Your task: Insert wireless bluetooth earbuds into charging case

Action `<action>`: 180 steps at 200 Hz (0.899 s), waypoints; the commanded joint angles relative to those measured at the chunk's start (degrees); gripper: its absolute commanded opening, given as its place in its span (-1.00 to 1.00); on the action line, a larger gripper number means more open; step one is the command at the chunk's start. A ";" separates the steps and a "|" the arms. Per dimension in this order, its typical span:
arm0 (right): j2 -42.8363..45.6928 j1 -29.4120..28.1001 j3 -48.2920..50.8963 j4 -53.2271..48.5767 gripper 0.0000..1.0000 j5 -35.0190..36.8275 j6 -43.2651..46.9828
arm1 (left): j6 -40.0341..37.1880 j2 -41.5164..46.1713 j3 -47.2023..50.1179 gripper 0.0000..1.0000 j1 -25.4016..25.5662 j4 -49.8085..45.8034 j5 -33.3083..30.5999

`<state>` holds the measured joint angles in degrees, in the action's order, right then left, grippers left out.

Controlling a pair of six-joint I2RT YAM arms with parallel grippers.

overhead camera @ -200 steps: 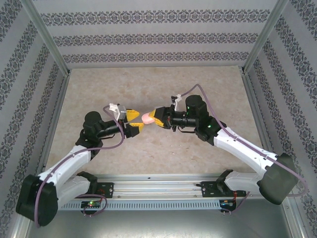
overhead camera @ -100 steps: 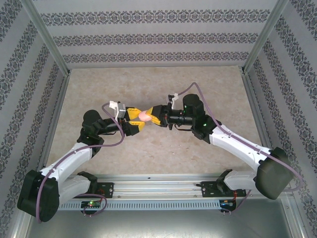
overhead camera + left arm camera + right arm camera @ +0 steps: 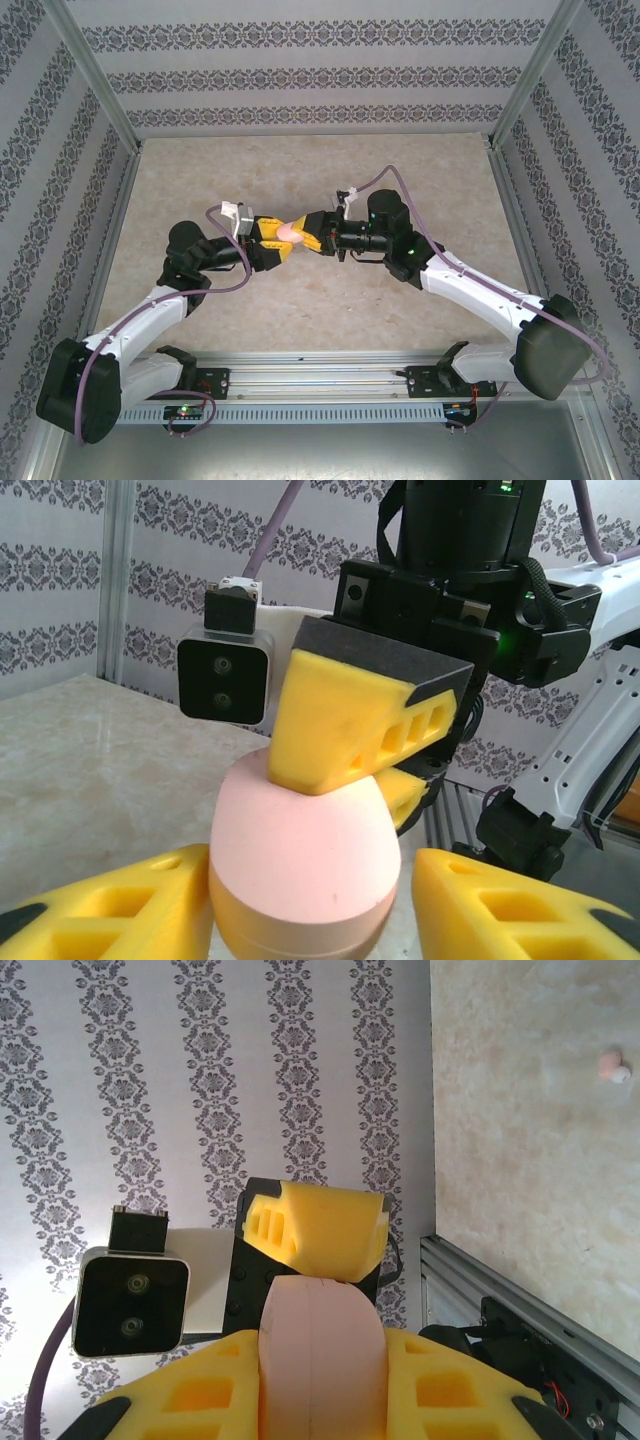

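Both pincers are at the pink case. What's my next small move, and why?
Probably close the left pincer fully on the pink case: it sits between its fingers, a gap on one side, while the right pincer holds its top.

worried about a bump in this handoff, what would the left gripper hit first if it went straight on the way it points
The pink case, sitting between the fingers of the left gripper. Behind it is the right gripper, clamped on the case, though depth is hard to judge.
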<state>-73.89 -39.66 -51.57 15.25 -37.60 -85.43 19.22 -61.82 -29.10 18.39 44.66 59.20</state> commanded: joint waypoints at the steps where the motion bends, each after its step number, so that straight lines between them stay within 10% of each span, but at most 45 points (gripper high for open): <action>1: 0.15 -1.00 -1.38 2.46 -0.70 0.25 -0.35 | 1.51 -0.50 -1.91 -0.14 0.44 3.89 2.20; 130: 0.13 -1.14 -1.87 2.60 -0.70 0.16 -0.37 | 0.05 -0.74 -1.91 -0.11 0.42 2.27 3.11; 180: 0.05 -1.20 -1.91 2.47 -0.69 0.00 -0.35 | 0.07 -0.75 -2.09 -0.43 0.48 2.09 3.47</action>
<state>-73.89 -40.38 -51.64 15.92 -37.41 -85.76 19.75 -62.70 -29.41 18.37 45.45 60.10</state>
